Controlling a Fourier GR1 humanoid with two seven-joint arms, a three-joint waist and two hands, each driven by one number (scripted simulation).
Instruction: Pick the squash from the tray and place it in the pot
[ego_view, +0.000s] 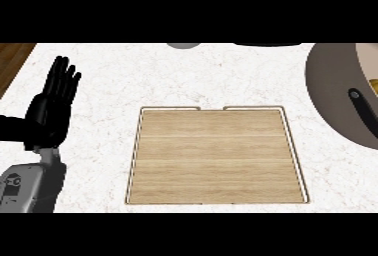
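Note:
A wooden tray (214, 155) with a thin metal rim lies in the middle of the white marble counter, and nothing rests on it. A large grey-brown pot (332, 85) is cut off by the right edge, with a long black handle (363, 111) lying across it. Inside the pot, at the picture's right border, a small yellowish patch (373, 84) shows; I cannot tell whether it is the squash. My left hand (53, 102) stands open at the far left, fingers up, well away from the tray. My right hand is out of view.
A grey rounded object (183, 45) and a dark one (269, 44) peek in at the counter's far edge. The counter ends at the top left, where brown wood (13, 60) shows. Bare marble surrounds the tray on all sides.

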